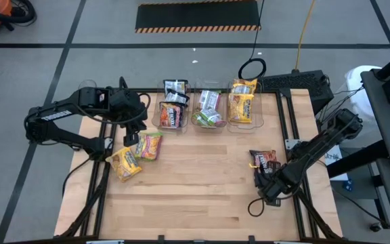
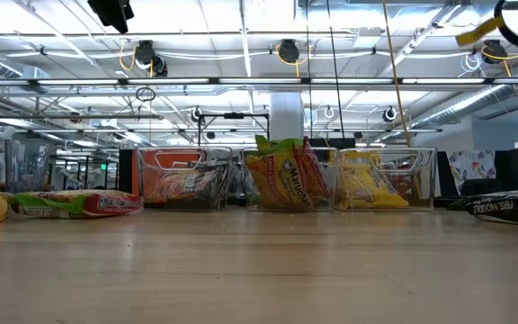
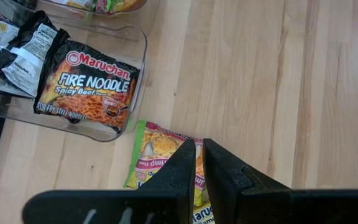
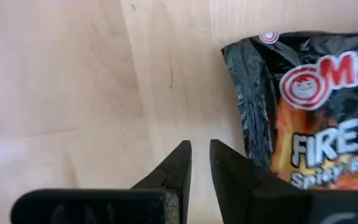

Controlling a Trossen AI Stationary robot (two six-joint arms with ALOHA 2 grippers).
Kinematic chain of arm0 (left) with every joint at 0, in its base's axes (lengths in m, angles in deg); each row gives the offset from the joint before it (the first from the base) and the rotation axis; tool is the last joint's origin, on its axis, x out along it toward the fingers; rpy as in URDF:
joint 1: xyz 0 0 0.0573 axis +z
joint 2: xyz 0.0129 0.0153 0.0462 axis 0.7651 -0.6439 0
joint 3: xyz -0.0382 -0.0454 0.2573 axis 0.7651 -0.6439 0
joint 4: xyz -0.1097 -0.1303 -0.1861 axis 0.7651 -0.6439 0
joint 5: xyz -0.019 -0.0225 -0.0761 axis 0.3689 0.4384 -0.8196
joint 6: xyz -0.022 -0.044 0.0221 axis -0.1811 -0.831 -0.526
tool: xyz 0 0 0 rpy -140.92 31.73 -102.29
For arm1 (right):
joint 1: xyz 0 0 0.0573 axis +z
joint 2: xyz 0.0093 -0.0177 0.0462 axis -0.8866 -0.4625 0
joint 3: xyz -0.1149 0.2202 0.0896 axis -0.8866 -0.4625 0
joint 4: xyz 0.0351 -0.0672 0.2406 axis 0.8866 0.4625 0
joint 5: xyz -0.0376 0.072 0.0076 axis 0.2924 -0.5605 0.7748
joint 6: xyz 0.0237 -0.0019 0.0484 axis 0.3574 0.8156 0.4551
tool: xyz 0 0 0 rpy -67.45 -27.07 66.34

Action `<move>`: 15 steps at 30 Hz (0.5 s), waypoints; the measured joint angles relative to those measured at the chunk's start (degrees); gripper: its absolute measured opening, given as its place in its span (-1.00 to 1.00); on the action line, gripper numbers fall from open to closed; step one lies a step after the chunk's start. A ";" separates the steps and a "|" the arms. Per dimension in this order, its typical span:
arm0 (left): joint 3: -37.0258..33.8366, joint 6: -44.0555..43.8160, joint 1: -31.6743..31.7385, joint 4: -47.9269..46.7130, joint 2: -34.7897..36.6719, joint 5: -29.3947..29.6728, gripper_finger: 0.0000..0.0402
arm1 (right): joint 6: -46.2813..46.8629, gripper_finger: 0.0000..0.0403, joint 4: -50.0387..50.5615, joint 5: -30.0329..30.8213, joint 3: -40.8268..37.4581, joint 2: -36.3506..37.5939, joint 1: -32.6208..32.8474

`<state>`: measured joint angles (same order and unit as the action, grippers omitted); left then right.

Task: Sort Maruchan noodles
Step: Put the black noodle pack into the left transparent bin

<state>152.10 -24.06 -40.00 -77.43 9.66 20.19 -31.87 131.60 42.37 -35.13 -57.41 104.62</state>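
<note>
Three Maruchan noodle packets lie flat on the wooden table. A black Fire Noodle packet (image 1: 264, 160) (image 4: 309, 118) is at the right. A green-edged packet (image 1: 149, 146) (image 3: 160, 152) and a yellow packet (image 1: 124, 164) are at the left. More packets sit in three clear bins at the far edge: black ones (image 3: 89, 87), green-edged ones (image 1: 208, 116) and yellow ones (image 1: 242, 102). My left gripper (image 3: 199, 158) hangs shut above the green-edged packet, holding nothing. My right gripper (image 4: 201, 158) points down, slightly open, just beside the near-left corner of the black packet.
The clear bins (image 2: 185, 178) (image 2: 286, 175) (image 2: 380, 180) stand in a row along the far edge. Bare wood (image 1: 202, 183) fills the middle and the near part of the table. A cable loop (image 1: 254, 207) lies near my right arm.
</note>
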 joint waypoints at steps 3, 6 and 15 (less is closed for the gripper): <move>0.00 0.01 0.00 0.00 0.01 0.01 -0.81 | -0.16 -0.74 3.16 1.74 2.52 0.00 0.00; 0.00 0.01 0.01 0.00 0.01 0.02 -0.81 | 0.75 -0.74 4.60 5.01 3.15 0.00 0.35; 0.00 0.01 0.00 0.00 0.00 0.02 -0.81 | 0.62 -0.74 6.59 5.99 3.17 -2.35 2.84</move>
<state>152.10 -24.06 -40.00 -77.43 9.66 20.20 -31.25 138.19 48.36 -31.96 -59.76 107.46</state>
